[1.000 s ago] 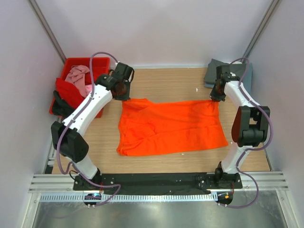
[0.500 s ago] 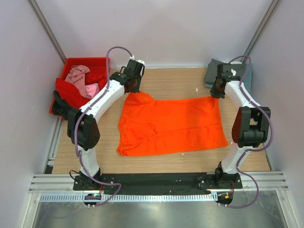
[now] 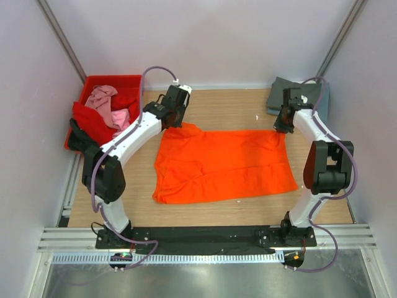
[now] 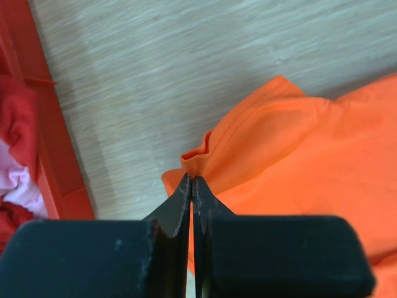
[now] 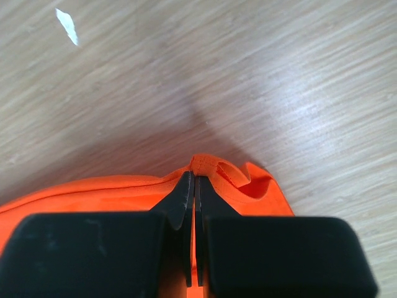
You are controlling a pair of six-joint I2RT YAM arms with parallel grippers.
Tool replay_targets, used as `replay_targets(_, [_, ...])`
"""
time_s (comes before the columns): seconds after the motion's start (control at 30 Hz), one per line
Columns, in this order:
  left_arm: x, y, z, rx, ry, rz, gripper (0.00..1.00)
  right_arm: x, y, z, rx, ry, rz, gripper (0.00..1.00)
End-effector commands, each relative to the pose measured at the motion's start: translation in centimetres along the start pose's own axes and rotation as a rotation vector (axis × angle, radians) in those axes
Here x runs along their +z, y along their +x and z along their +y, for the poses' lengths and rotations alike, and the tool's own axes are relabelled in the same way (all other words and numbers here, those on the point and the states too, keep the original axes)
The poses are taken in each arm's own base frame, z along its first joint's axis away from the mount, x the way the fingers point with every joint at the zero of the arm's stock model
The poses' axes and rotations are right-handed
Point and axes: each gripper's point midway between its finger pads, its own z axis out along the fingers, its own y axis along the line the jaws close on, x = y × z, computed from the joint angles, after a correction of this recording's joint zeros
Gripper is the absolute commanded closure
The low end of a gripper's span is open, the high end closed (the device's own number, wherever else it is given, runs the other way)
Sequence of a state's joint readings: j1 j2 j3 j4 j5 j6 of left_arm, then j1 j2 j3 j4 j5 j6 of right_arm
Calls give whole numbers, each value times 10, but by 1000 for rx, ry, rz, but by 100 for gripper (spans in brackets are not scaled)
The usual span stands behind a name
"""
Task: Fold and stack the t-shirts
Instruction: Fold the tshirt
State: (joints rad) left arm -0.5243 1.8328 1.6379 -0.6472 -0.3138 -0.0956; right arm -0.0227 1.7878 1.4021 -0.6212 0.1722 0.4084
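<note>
Orange t-shirt pinched at both upper corners

Orange t-shirt (image 3: 223, 164) lies spread across the middle of the top view, mostly flat, with shallow creases and its lower left edge slightly rumpled. Its upper left corner is drawn up into a small peak, where the left gripper (image 4: 191, 181) has its jaws pressed together on a bunched fold of stitched hem. At the upper right corner, the right gripper (image 5: 193, 177) is likewise clamped on a small raised fold of the orange cloth, fingers meeting with only fabric between them. Both arms arch inward from the bottom of the top view to these corners. A folded grey t-shirt (image 3: 279, 93) rests at the upper right of the wooden table (image 3: 217, 105), just behind the right gripper. At the upper left, a red crate (image 3: 93, 82) holds a crumpled pink t-shirt (image 3: 105, 99) on top of a red t-shirt (image 3: 87, 121). A white scrap (image 3: 257, 117) lies on the bare wood, near the shirt's upper edge.
</note>
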Motion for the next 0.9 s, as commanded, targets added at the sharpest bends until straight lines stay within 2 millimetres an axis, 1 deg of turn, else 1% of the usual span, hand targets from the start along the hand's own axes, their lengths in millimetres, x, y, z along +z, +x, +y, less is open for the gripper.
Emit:
replay_targets(0.0, [-33, -1, 6, -1, -27, -46, 100, -18, -13, -13, 1, 20, -72, 99])
replay_targets(0.03, [-42, 2, 1, 4, -25, -54, 100, -20, -10, -18, 5, 29, -76, 99])
replay_targets(0.07, [-40, 16, 2, 23, -49, -30, 100, -20, -9, -21, 8, 37, -76, 99])
replay_targets(0.1, [-42, 21, 2, 36, -66, -26, 100, -22, -8, -24, 19, 44, -79, 99])
replay_targets(0.13, [-44, 28, -5, 63, -73, -22, 100, -25, -7, -29, 26, 54, -83, 99])
replay_targets(0.17, [-46, 31, -1, 83, -116, -21, 100, -26, -6, -31, 32, 57, -83, 99])
replay_targets(0.2, [-48, 34, -1, 96, -134, -20, 100, -28, -6, -32, 39, 58, -90, 99])
replay_targets(0.23, [-50, 41, -7, 124, -143, -12, 100, -28, -4, -36, 45, 70, -90, 99])
replay_targets(0.27, [-52, 43, -3, 140, -185, -12, 100, -31, -5, -38, 48, 70, -99, 99])
replay_targets(0.33, [-52, 55, -7, 170, -197, 12, 100, -31, -2, -42, 51, 80, -97, 99])
replay_targets(0.43, [-55, 68, -7, 192, -215, 40, 100, -29, 4, -47, 50, 94, -84, 99])
replay_targets(0.6, [-64, 82, -6, 228, -250, 53, 100, -22, 18, -54, 51, 115, -52, 99])
replay_targets(0.63, [-64, 87, -5, 233, -253, 62, 100, -21, 20, -54, 52, 116, -49, 99])
replay_targets(0.8, [-67, 97, -7, 229, -243, 87, 100, -18, 31, -60, 65, 128, -39, 99])
replay_targets(0.83, [-68, 101, -9, 225, -232, 100, 100, -18, 36, -62, 65, 135, -34, 99])
replay_targets(0.87, [-67, 103, -11, 217, -224, 103, 100, -19, 35, -62, 66, 134, -38, 98])
